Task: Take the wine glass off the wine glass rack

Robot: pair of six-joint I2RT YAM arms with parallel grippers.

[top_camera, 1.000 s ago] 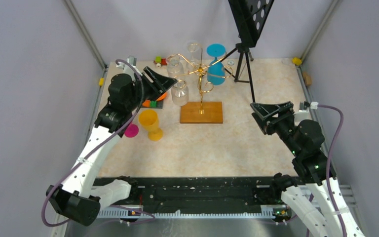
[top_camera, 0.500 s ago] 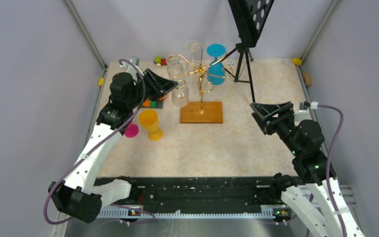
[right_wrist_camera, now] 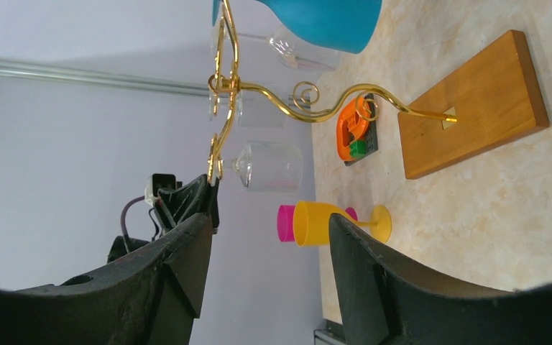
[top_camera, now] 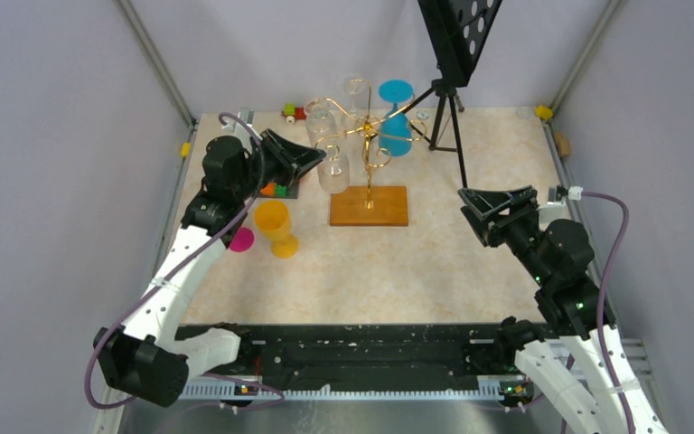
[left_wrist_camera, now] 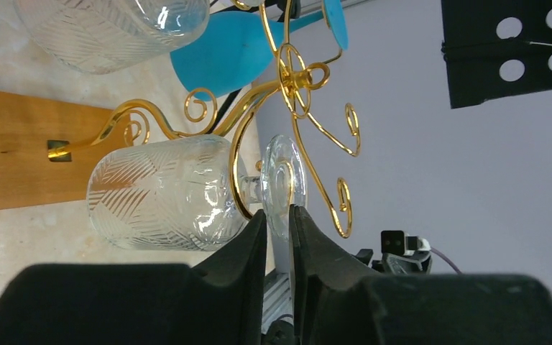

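Note:
The gold wine glass rack (top_camera: 368, 136) stands on its wooden base (top_camera: 369, 205) at the back middle. A clear patterned wine glass (top_camera: 332, 170) hangs upside down from its left arm. My left gripper (top_camera: 314, 160) is at that glass. In the left wrist view the gripper (left_wrist_camera: 277, 210) is shut on the rim of the glass's foot (left_wrist_camera: 284, 180), with the bowl (left_wrist_camera: 158, 194) to the left and the gold arm (left_wrist_camera: 241, 158) round the stem. My right gripper (top_camera: 497, 203) is open and empty, right of the rack; its wrist view (right_wrist_camera: 269, 223) shows the rack (right_wrist_camera: 223, 86).
Two more clear glasses (top_camera: 318, 117) and a blue glass (top_camera: 396, 127) hang on the rack. A yellow goblet (top_camera: 274, 224) and a pink one (top_camera: 241, 239) stand front left. An orange toy (top_camera: 276, 188) lies under the left gripper. A black tripod (top_camera: 447, 117) stands at the back right.
My left gripper has closed on the hanging clear glass. The right arm has not moved.

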